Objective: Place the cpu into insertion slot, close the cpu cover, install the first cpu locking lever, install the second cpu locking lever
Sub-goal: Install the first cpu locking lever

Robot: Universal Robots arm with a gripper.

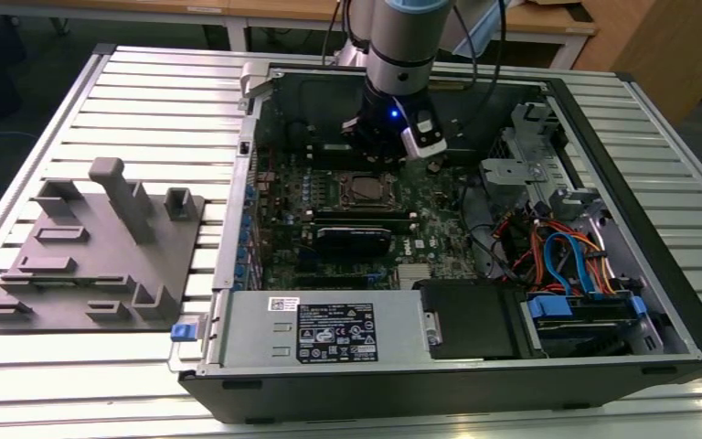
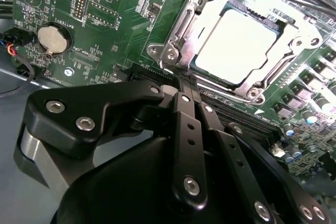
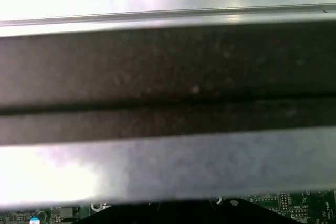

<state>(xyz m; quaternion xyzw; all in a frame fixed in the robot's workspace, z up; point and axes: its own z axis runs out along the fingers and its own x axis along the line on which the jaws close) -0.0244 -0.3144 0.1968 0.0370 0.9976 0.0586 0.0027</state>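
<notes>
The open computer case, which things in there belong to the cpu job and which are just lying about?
Part of the job:
- cpu, sitting in the insertion slot
- cpu cover, down around the chip
- tool, fingers together beside the socket

Just lying about:
- grey power-supply box
- coin battery
- grey fixture plate

- The open black computer case point(image 1: 643, 366) lies on the slatted metal table point(image 1: 70, 366), toward the exterior view's right.
- The grey moulded fixture tray point(image 1: 95, 265) rests on the table left of the case, near it but apart.
- The green motherboard point(image 1: 437, 229) sits inside the case, in its left and far part.
- The square black-rimmed insertion slot point(image 1: 357, 189) lies on the motherboard's far half.
- The pale silver square cpu point(image 2: 236, 43) sits in the slot, framed by the thin silver metal cpu cover point(image 2: 184, 24).
- The black gripper point(image 1: 382, 137) hangs just beyond the slot's far edge.
- The grey power-supply box point(image 1: 314, 334) fills the case's near left corner.
- The bundle of orange and blue cables point(image 1: 565, 261) lies right of the motherboard.
</notes>
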